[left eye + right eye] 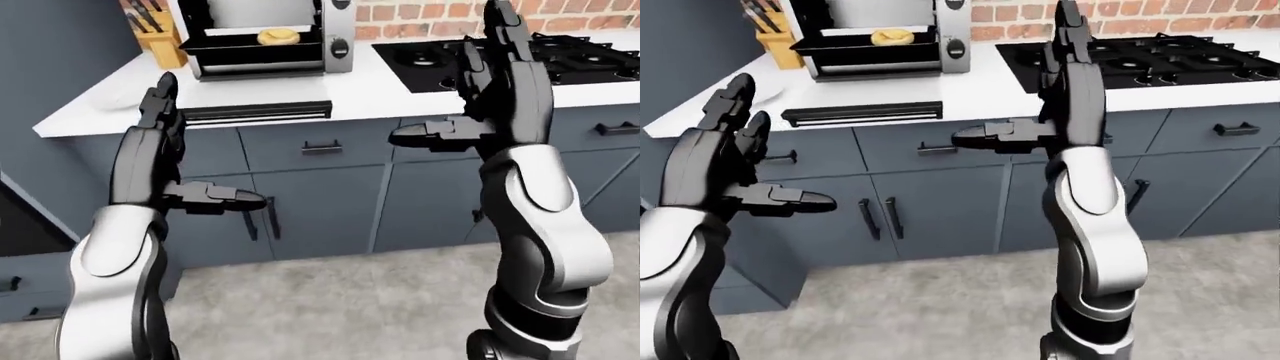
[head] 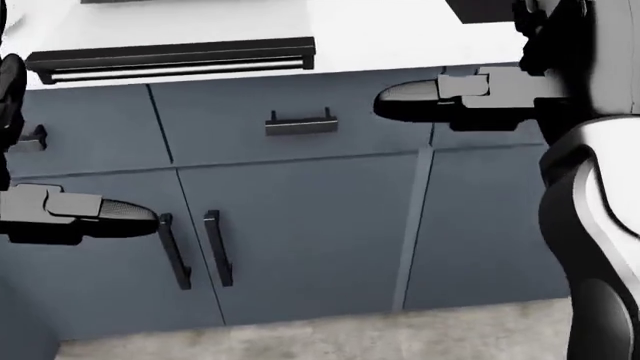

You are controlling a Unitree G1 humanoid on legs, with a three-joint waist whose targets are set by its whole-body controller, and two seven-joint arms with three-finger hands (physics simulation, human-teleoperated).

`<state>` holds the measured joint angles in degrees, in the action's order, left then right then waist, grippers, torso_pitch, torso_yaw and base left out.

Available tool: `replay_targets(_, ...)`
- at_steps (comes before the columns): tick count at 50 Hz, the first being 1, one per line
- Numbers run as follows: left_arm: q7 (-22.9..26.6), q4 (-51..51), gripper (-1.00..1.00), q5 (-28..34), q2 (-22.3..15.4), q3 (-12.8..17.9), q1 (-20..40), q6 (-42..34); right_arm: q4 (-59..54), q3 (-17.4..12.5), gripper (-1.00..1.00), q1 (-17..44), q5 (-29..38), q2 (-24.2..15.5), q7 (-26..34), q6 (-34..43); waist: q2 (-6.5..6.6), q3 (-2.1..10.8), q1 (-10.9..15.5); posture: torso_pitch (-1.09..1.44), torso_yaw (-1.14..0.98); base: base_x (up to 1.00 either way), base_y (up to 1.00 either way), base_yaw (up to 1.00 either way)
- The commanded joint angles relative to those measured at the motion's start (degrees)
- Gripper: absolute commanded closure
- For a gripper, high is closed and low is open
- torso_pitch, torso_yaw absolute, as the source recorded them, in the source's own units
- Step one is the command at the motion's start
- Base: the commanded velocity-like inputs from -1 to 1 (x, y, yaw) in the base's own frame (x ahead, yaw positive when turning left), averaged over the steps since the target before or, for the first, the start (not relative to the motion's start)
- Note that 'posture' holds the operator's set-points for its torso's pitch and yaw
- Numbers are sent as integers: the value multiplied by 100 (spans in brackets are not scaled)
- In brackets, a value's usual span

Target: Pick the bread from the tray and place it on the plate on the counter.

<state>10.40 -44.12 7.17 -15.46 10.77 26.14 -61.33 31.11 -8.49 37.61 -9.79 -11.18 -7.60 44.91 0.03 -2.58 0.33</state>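
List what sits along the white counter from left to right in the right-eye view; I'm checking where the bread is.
Wooden knife block → black-and-silver toaster oven with the yellowish bread on its black tray → black gas stovetop.

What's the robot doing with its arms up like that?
It is getting ready to fetch some bread. The bread sits on a black tray in the toaster oven on the white counter, and nobody has touched it. Both arms are lifted in front of the cupboards. The left robot hand and the right robot hand are open and empty, away from the bread. A stove is on the right. I cannot make out the plate.
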Motion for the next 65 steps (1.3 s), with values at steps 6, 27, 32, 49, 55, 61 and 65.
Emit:
replay_targets(6,85,-203,-100,219,-38,-23,227,-28,150,-29,-100,198,-140,-103,-100,-3,-61,104,-28,0,0,26,27,0)
replay_targets(27,453,-383,-100,719,-250,-37,526,-348,387,-67,-100,522,-428,-260,-125,271,55,92,-43,0,0,14,18,0)
replay_targets(32,613,-575,-100,853,-419,17,646,-599,498,-109,-100,564,-508,-310,-122,365,-261,147,-27,0,0,12,20,0)
replay_targets(49,873,-711,-100,1253,-524,-44,840,-555,618,-162,-100,573,-644,-385,-148,396,278,128,-49,0,0,12,20,0)
replay_targets(55,929,-731,-100,1329,-511,-37,818,-544,617,-155,-100,558,-657,-388,-158,369,-108,57,-22,0,0,12,20,0)
replay_targets(61,937,-641,-100,1384,-467,-71,802,-437,623,-170,-100,556,-675,-413,-166,368,-281,149,-59,0,0,12,20,0)
replay_targets(65,954,-563,-100,1424,-453,-75,852,-384,593,-179,-100,602,-723,-387,-214,415,-121,124,-37,0,0,6,21,0)
